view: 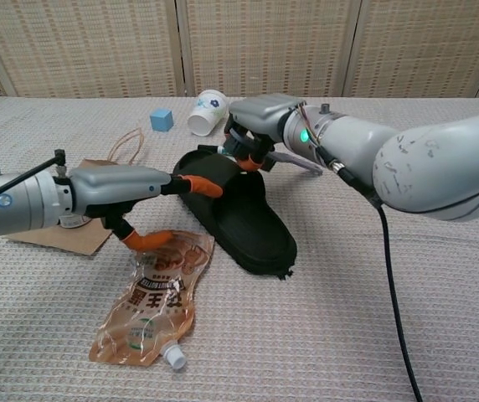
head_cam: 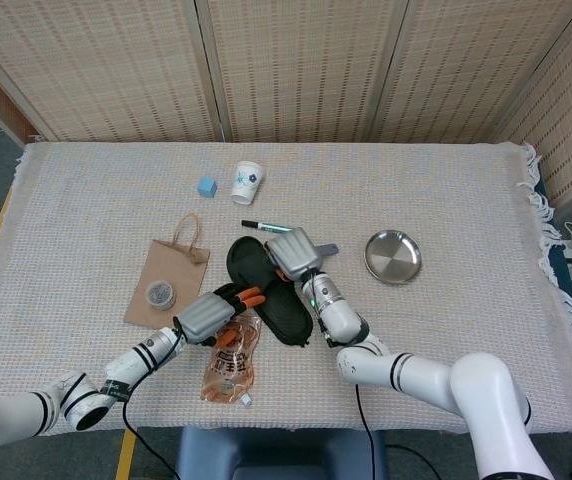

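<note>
Gripping the far end of the black slipper (view: 244,213), our right hand (view: 260,126) holds it tilted up off the woven cloth (view: 373,327), its near end resting down. Our left hand (view: 131,191) lies with fingers spread, fingertips (view: 199,186) against the slipper's side and thumb on the orange drink pouch (view: 151,297), holding nothing.

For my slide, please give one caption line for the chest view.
Both hands, left hand and right hand, touch a black slipper beside a spouted pouch.
</note>
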Motion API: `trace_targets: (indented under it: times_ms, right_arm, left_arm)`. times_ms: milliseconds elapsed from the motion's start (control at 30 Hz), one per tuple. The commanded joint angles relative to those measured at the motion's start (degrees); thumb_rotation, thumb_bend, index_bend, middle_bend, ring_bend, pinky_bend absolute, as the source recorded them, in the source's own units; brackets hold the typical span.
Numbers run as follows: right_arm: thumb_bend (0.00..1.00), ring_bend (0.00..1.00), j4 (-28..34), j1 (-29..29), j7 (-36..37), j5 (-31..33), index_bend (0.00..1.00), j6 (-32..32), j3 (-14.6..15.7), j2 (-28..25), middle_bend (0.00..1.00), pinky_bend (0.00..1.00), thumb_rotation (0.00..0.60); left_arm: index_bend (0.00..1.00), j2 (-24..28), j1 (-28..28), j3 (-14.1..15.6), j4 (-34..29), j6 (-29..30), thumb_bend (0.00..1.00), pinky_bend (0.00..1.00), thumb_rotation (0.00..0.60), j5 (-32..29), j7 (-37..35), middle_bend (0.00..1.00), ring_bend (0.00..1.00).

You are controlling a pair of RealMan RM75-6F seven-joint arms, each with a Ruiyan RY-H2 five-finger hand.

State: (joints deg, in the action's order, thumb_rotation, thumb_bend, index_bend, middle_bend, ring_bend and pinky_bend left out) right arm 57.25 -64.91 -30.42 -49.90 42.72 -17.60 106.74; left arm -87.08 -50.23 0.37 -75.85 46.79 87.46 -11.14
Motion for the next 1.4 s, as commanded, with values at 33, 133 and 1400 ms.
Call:
trace_targets:
  times_ms: [33,133,1400]
  right_arm:
    - [0.35,0.56,2.70,-0.35,-0.47,-0.54,0.91,1.58,-0.92,-1.94,0.60,0.84,0.600]
    - [0.35,0.56,5.62,-0.33,-1.76,-0.15,0.91,3.02,-1.54,-4.13,0.60,0.84,0.600]
    - [0.35,0.56,-0.87,12.53,-9.22,-0.81,0.86,2.85,15.65,-13.01,0.60,0.84,0.600]
  left_arm:
    - [0.00,0.55,0.42,-0.15,-0.15,0.81,0.56,0.06,0.600,-0.03,0.14,0.00,0.00]
    - [0.00,1.58,1.40,-0.40,-0.39,2.41,0.56,0.06,0.600,-0.41,0.86,0.00,0.00]
    - [0.00,9.58,13.13,3.72,-5.95,13.01,0.56,0.06,0.600,1.34,4.80,0.00,0.00]
